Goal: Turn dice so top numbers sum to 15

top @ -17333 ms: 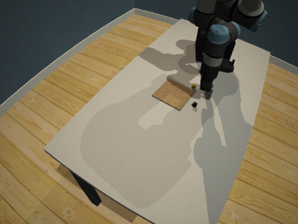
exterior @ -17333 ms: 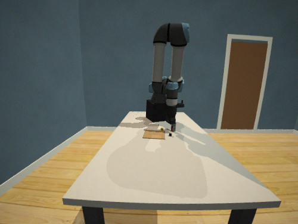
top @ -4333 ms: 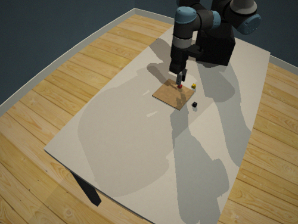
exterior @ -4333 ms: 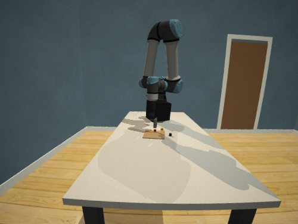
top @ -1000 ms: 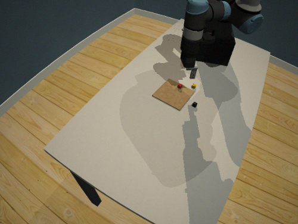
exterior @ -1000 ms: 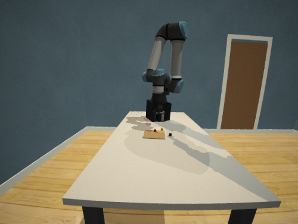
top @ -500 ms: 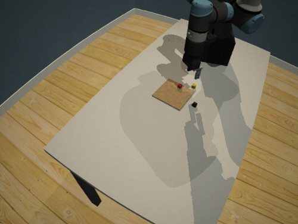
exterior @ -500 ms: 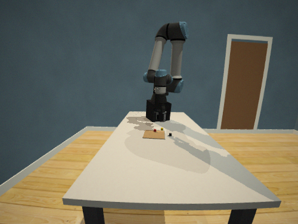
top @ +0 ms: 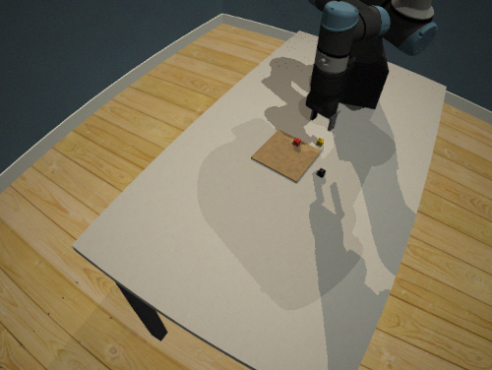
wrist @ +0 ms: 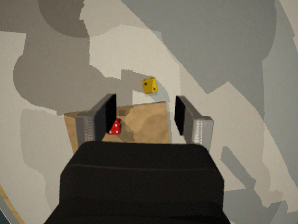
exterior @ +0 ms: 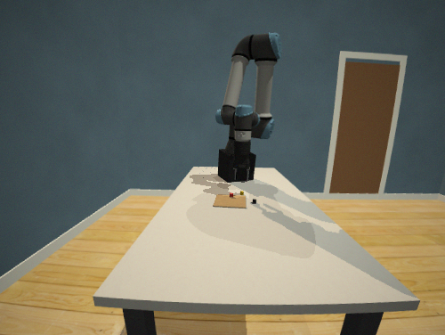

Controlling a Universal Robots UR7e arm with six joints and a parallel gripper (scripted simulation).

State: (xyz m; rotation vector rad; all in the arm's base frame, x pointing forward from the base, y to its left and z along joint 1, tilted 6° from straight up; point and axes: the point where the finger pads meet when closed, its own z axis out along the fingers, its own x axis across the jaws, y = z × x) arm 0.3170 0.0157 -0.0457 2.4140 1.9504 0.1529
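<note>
Gripper (top: 322, 123) (exterior: 241, 175) (wrist: 145, 107) released, fingers wide, nothing btwn them, hanging above the table (top: 162, 207) (exterior: 249, 281) (wrist: 40, 145). Red die (top: 296, 142) (exterior: 231, 195) (wrist: 115, 127) on the mat (top: 285, 159) (exterior: 229, 201) (wrist: 145, 125), near its 12 o'clock edge in the top view. Yellow die (top: 320, 142) (exterior: 242, 192) (wrist: 150, 85) off the mat, just past its corner at abt 2 o'clock; black die (top: 321, 172) (exterior: 254, 201) also off, at abt 4 o'clock. One on, two to go. Looks like the approach to yellow, prob. next pick. Needs fingers swung toward 12 o'clock in the wrist view, squared to die's sides, then lowered w/o nudging mat or red. Top numbers too small to read for certain; sum of 15 can't be confirmed, so check pips b4 choosing any turn.

The red die (top: 296, 142) (exterior: 231, 194) (wrist: 115, 127) now sits on the mat (top: 286, 157) (exterior: 230, 201) (wrist: 145, 122), and the tool (top: 322, 123) (exterior: 241, 175) (wrist: 145, 107) is up away from it, wide open
</note>
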